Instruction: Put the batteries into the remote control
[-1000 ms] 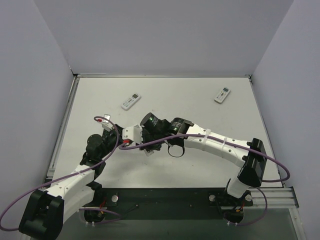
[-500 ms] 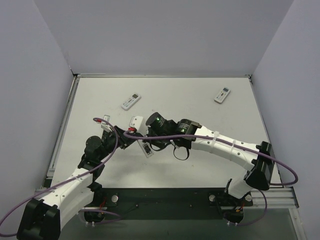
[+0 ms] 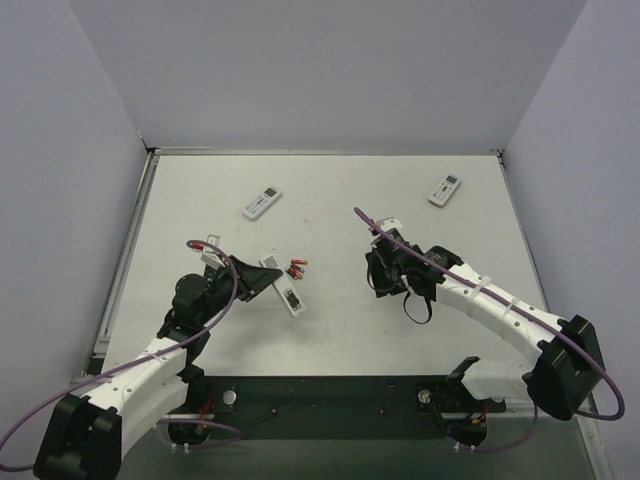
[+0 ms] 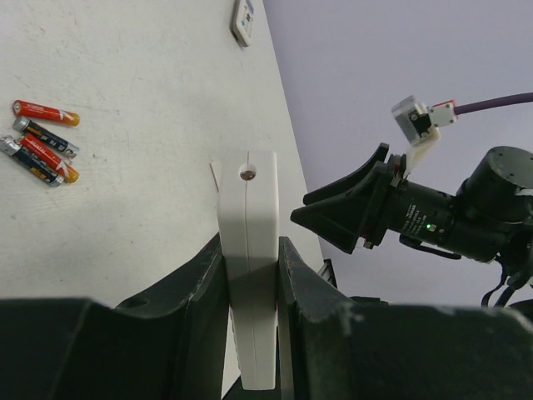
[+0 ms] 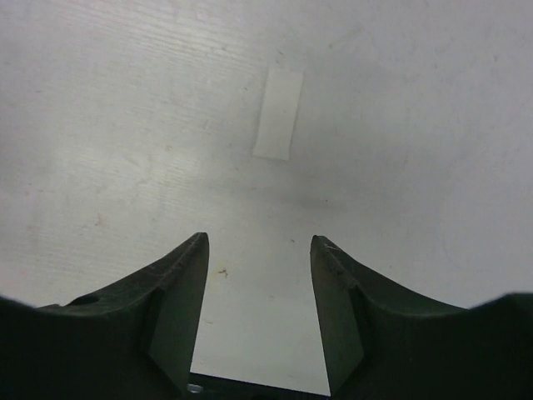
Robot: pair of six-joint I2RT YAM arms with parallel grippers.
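Observation:
My left gripper is shut on a white remote, gripping it by its front and back faces and holding it flat; in the left wrist view the remote stands up between the jaws. Several small red-and-black batteries lie in a cluster on the table just right of the held remote, and show at the upper left of the left wrist view. My right gripper is open and empty right of the batteries, well apart from them. In the right wrist view only bare table lies between its jaws.
Two more white remotes lie at the back, one at the left and one at the right. A small flat white rectangular piece lies on the table ahead of the right gripper. Grey walls close in the table's back and sides.
My right arm has pulled back to the right, away from the held remote, and its gripper is now open. The batteries now show on the table. My left gripper still holds the remote.

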